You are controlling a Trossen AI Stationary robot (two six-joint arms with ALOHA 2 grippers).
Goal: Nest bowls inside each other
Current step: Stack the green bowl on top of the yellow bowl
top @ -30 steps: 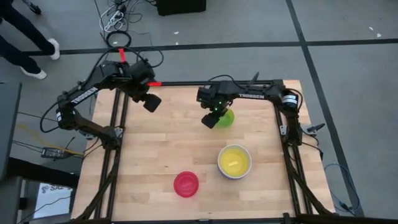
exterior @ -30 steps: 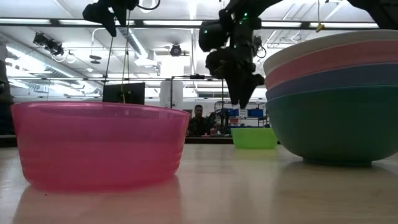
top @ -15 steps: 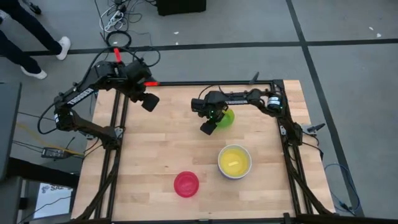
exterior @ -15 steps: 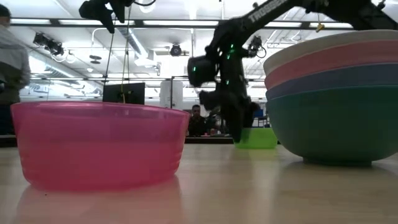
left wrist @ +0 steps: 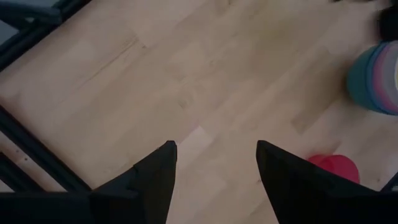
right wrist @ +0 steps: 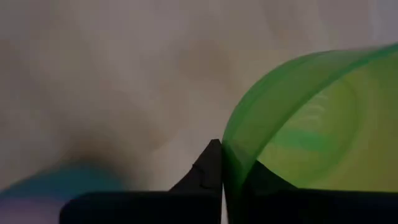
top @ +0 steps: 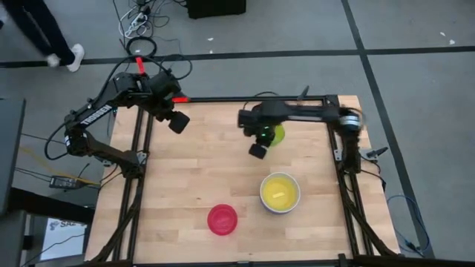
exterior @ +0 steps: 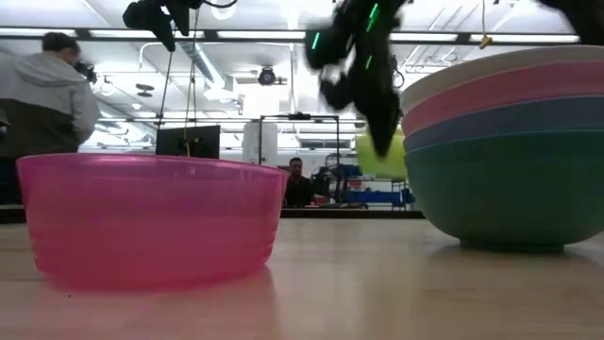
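My right hand [top: 259, 145] pinches the lime green bowl [top: 272, 134] by its rim near the counter's far edge; the stacked bowls [top: 280, 192] lie toward the near edge. My left hand [left wrist: 214, 168] waits open.

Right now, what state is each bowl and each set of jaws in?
Lime green bowl: lifted off the table, rim pinched.
Right gripper: jaws shut on the lime bowl's rim.
Left gripper: jaws open, empty, raised.
Red bowl: upright, alone.
Yellow bowl: nested in the stack.
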